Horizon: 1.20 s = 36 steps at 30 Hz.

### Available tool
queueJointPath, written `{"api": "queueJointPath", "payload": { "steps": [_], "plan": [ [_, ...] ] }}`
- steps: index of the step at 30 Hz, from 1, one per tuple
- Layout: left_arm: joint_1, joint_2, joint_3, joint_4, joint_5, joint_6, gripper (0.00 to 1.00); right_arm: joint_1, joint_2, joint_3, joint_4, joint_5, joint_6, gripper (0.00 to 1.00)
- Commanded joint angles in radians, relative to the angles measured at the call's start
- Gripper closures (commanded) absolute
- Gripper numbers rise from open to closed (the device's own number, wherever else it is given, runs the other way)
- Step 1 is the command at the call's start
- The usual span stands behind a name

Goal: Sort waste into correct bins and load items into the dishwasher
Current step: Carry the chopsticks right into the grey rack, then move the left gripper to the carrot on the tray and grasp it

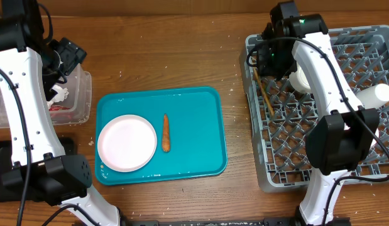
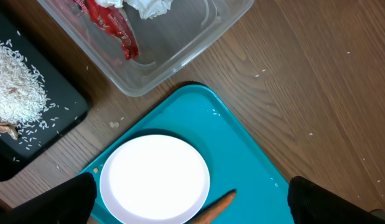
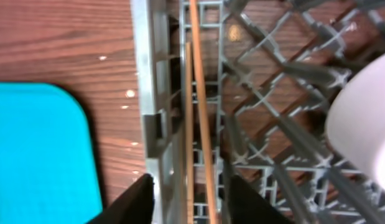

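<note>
1. The right fingers (image 3: 139, 202) are standing apart on either side of two thin wooden sticks (image 3: 201, 124). A gap is showing at each side, so they are clamping nothing.
2. The sticks are lying lengthwise inside the grey rack (image 3: 145, 74), against the wall nearest the teal tray (image 1: 200, 125). That wall is probably keeping them from rolling across the pegs.
3. A white dish (image 1: 300, 80) and a white cup (image 1: 378, 94) are resting deeper in the rack, well apart from the sticks.
4. The left fingers (image 2: 68, 202) are spread wide and are holding nothing. They are hanging over the tray corner beside the clear tub (image 2: 198, 31), within reach of both.
5. A white plate (image 1: 127, 143) and a carrot (image 1: 166, 133) are lying just beside each other on the teal tray. Judging by this, the plate is waiting for the rack and the carrot for a bin.
6. The tub is holding the red wrapper (image 2: 114, 28) and the crumpled napkin (image 2: 148, 6).
7. The black tray (image 2: 68, 118) is holding the rice (image 2: 15, 84), which suggests dry litter is being kept apart from food scraps.
</note>
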Motion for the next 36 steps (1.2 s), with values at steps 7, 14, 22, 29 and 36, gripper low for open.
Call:
{"api": "queueJointPath", "payload": {
  "steps": [7, 14, 22, 29, 36],
  "plan": [
    [-0.008, 0.002, -0.005, 0.002, -0.013, 0.014, 0.0, 0.001, -0.018, 0.187, -0.153, -0.432, 0.032, 0.42],
    [-0.008, 0.002, -0.005, 0.002, -0.017, 0.016, 0.0, 0.104, -0.024, 0.204, -0.1, -0.704, 0.032, 0.05],
    [-0.015, 0.002, -0.005, -0.024, 0.16, 0.105, 0.0, 0.175, -0.024, 0.204, -0.083, -0.506, 0.167, 0.0],
    [-0.113, 0.002, -0.005, -0.014, 0.081, 0.184, 0.0, 0.245, -0.024, 0.197, -0.046, -0.509, 0.169, 0.0],
    [-0.203, 0.002, -0.013, -0.044, 0.172, 0.294, 0.16, 0.291, -0.021, 0.185, 0.018, -0.322, 0.319, 0.0]
  ]
}}
